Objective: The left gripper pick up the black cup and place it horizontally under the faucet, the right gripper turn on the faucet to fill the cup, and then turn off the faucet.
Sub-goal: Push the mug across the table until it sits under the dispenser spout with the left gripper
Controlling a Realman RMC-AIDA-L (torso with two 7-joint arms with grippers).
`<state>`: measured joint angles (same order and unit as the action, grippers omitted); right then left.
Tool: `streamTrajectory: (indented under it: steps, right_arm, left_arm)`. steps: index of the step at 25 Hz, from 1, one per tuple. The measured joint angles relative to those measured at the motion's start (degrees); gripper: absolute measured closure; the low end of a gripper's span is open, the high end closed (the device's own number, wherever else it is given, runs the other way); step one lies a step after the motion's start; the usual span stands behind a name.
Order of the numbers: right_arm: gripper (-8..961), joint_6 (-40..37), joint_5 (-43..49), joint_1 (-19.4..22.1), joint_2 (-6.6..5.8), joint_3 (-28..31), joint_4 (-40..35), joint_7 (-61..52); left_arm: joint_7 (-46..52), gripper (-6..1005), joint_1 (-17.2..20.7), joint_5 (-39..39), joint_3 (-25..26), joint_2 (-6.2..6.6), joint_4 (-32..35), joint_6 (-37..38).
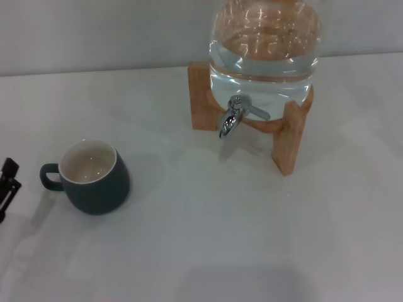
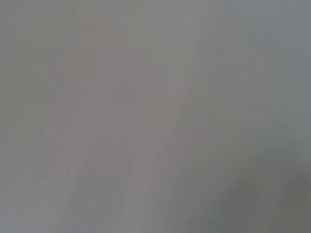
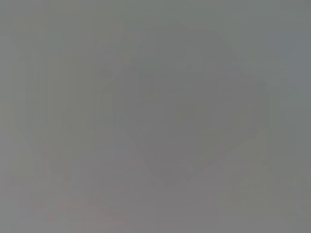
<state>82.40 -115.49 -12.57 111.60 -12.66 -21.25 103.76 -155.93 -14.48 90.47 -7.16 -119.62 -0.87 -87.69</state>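
The black cup [image 1: 93,177] stands upright on the white table at the left in the head view, its cream inside showing and its small handle turned toward the left edge. Just past that handle, at the frame's left edge, a part of my left gripper [image 1: 7,182] shows, apart from the cup. The chrome faucet [image 1: 236,115] juts from the clear glass water jar [image 1: 264,47] at the upper right, its spout pointing down and nothing under it. My right gripper is out of view. Both wrist views show only a plain grey surface.
The jar rests on a wooden stand [image 1: 286,141] with legs on either side of the faucet. The white table [image 1: 208,239] stretches bare between the cup and the stand. A pale wall runs behind.
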Motion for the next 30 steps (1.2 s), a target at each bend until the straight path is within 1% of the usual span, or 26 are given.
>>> streamTrajectory:
  steps: [6,14,23,30]
  right_arm:
    - [110,-0.1,0.0,0.0,-0.45,0.0,0.0,-0.1]
    - [110,-0.1,0.0,0.0,-0.55,0.0,0.0,-0.1]
    - [110,0.0,0.0,-0.3,-0.7,-0.5,-0.1,-0.2]
    - [110,-0.1,0.0,-0.3,-0.69,-0.5,-0.1,-0.2]
  left_arm:
    - [-1.0,119,-0.3,-0.8,-0.1,0.0,-2.0,1.9]
    - [-1.1,121,0.7,-2.3,-0.1,-0.18,-4.4,3.7]
    - [-1.1,124,1.8,-2.0,0.2,-0.18,-4.6,4.6]
    - [-0.9,126,2.3,-2.1,-0.1,-0.18,-4.7,6.8]
